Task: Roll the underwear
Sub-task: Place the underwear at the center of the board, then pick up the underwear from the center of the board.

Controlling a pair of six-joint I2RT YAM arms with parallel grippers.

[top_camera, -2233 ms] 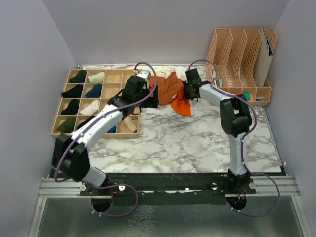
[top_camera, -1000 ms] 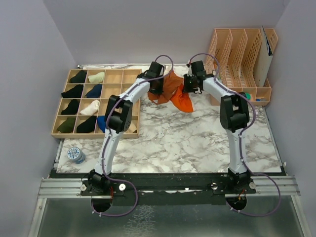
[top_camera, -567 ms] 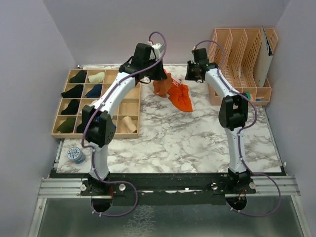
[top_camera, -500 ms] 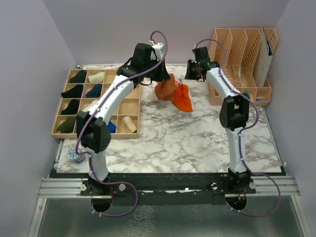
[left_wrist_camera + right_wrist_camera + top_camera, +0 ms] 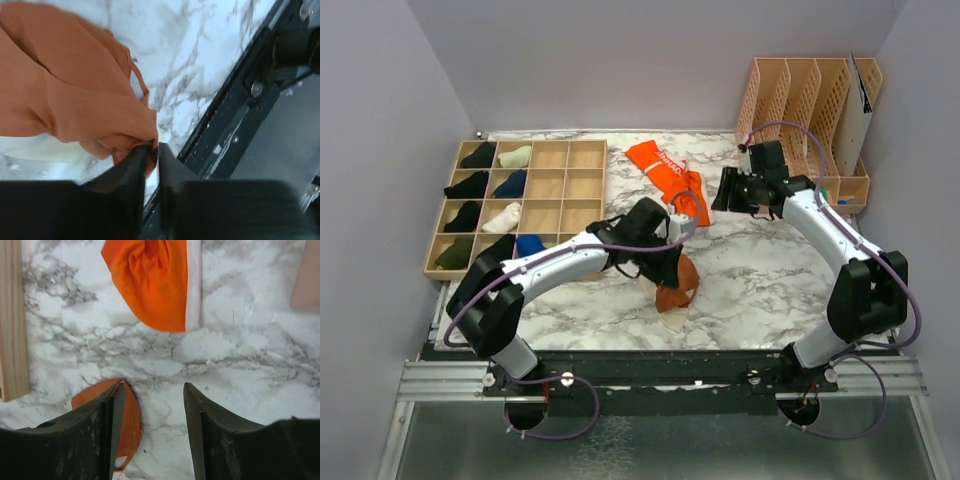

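My left gripper is pinched tight on a fold of the rust brief. The cloth is bunched, and in the top view its long axis runs from the gripper toward the table's near edge. It sits at the middle front of the table; I can't tell whether its low end touches the marble. My right gripper is about half open with nothing between its fingers, hovering over bare marble to the right of the orange brief. That brief lies flat near the far middle, well apart from the rust one. Its long axis runs far-left to near-right, and its white waistband is along the edge facing my right gripper.
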